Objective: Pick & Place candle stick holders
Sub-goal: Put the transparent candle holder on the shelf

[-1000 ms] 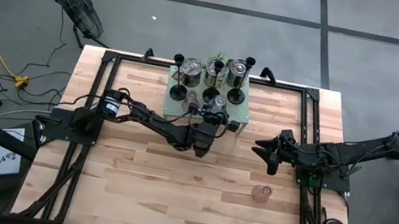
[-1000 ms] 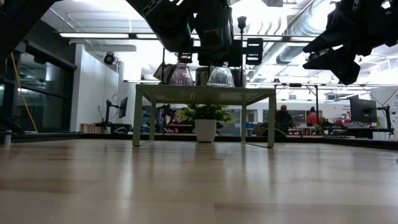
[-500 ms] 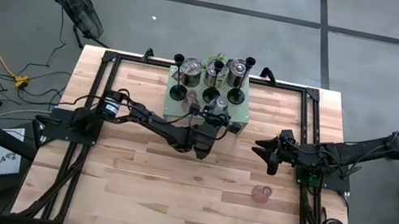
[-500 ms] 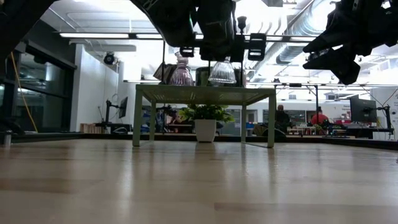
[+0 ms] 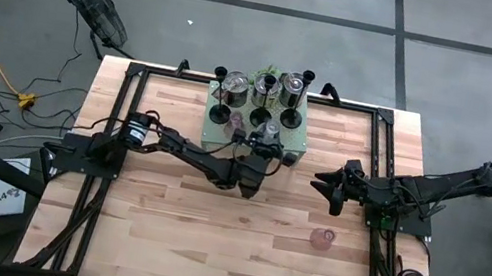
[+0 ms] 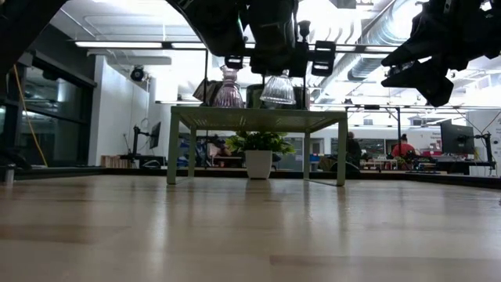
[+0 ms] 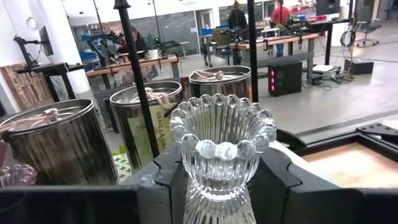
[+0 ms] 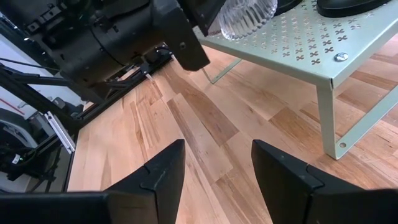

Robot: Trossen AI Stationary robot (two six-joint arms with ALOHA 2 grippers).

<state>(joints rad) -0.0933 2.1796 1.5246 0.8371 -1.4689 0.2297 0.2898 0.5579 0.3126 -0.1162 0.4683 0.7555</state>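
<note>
High view: left end effector [image 5: 263, 147] is at the near edge of the pale green rack [image 5: 296, 149], clenched on the clear glass holder [image 5: 271, 129]. Black slim-stemmed holders [image 5: 219, 113] and silver cups [image 5: 235, 83] stand on the rack. One pink holder [image 5: 322, 238] sits on the bench [image 5: 168, 236], well apart, on the right side. Right end effector [image 5: 327, 185] waits beside the rack, above bare bench.

Low view: the clear glass holder [image 6: 278, 88] hangs just above the rack top [image 6: 258, 111], base apparently clear of it. A second pink holder [image 6: 228, 90] stands just beside it on the rack.

Left wrist view: scalloped rim of the clear holder [image 7: 222, 134] is upright between the dark fingers [image 7: 277, 180]; grip sits high on the stem. Silver cups [image 7: 50, 146] behind.

Right wrist view: right end effector [image 8: 214, 168] released, nothing between its fingers; rack leg [image 8: 329, 121] ahead.

Judgement: placing step in hand. Lower straight until the base rests on the perforated top, then open the gripper, keeping the holder vertical and away from the neighbouring pink one. Glass is smooth; a slow move avoids slip.
</note>
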